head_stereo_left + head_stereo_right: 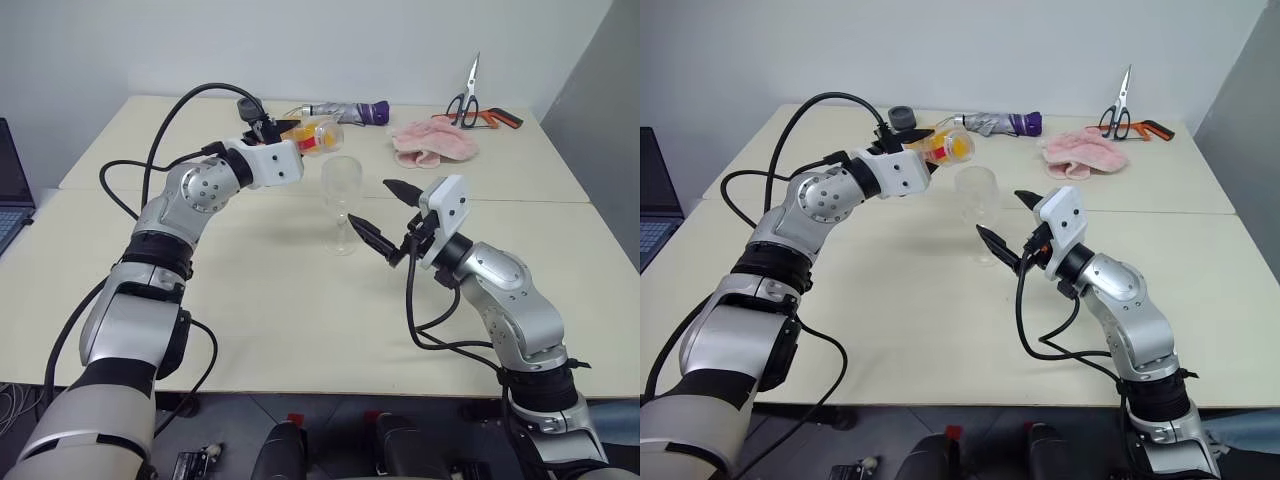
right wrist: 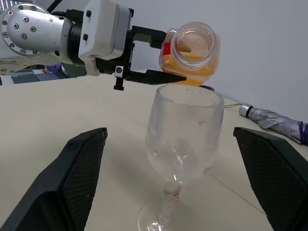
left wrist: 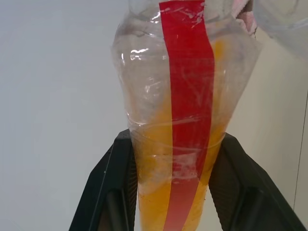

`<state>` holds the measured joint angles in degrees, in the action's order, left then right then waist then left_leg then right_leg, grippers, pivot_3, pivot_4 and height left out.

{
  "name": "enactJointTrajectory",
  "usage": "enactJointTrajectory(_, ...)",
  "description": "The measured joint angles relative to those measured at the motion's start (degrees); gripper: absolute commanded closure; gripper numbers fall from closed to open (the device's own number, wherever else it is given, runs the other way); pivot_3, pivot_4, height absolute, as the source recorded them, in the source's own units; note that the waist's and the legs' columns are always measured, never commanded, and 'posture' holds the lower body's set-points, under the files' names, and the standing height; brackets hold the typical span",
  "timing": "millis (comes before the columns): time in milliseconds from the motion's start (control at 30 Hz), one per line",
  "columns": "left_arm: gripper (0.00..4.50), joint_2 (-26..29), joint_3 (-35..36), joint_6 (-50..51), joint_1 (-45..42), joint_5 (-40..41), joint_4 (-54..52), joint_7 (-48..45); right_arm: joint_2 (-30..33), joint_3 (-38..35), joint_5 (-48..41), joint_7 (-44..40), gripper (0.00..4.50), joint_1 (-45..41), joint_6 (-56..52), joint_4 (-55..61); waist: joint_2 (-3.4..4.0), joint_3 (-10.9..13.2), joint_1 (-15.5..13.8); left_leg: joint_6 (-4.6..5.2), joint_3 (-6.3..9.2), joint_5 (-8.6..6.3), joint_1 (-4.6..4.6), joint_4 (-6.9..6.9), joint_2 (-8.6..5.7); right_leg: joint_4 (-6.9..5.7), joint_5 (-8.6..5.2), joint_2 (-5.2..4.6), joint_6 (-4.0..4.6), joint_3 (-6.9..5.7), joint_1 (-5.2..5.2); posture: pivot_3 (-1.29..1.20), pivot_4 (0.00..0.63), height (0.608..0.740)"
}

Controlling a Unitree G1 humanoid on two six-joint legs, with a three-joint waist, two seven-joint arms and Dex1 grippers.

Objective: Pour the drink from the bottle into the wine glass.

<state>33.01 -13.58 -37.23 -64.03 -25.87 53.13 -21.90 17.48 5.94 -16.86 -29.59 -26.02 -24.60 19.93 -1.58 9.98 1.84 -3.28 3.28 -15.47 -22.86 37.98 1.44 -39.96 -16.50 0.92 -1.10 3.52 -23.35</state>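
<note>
My left gripper (image 1: 293, 136) is shut on the bottle (image 1: 312, 134), a clear plastic one with a red stripe (image 3: 185, 96). The bottle lies tipped on its side, and its open mouth (image 2: 195, 41) hangs just above the rim of the wine glass (image 1: 341, 195). The orange drink (image 3: 159, 192) pools along the bottle's lower side but stops short of its lip (image 2: 190, 79). I see no liquid in the glass bowl (image 2: 185, 139), which stands upright on the table. My right gripper (image 1: 370, 204) is open, one finger on each side of the glass and neither touching it.
At the back of the cream table (image 1: 250, 320) lie a folded grey-and-purple umbrella (image 1: 350, 112), a pink cloth (image 1: 432, 143), scissors (image 1: 468, 92) and a grey round thing (image 1: 248, 104). A laptop (image 1: 10, 195) sits at the far left edge.
</note>
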Motion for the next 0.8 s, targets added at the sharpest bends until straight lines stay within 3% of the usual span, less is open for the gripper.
enactJointTrajectory(800,2.83,1.93,-3.06,-4.69,-4.29,-6.36,4.53,7.35,0.49,-0.16,-2.27,-0.84,0.00,0.62,-2.29,0.22,0.00,0.00,0.01,0.00,-0.01,0.00,0.00,0.00,-0.01,-0.01,0.00,0.00,0.00,0.00,-0.01,0.00,0.150,0.740)
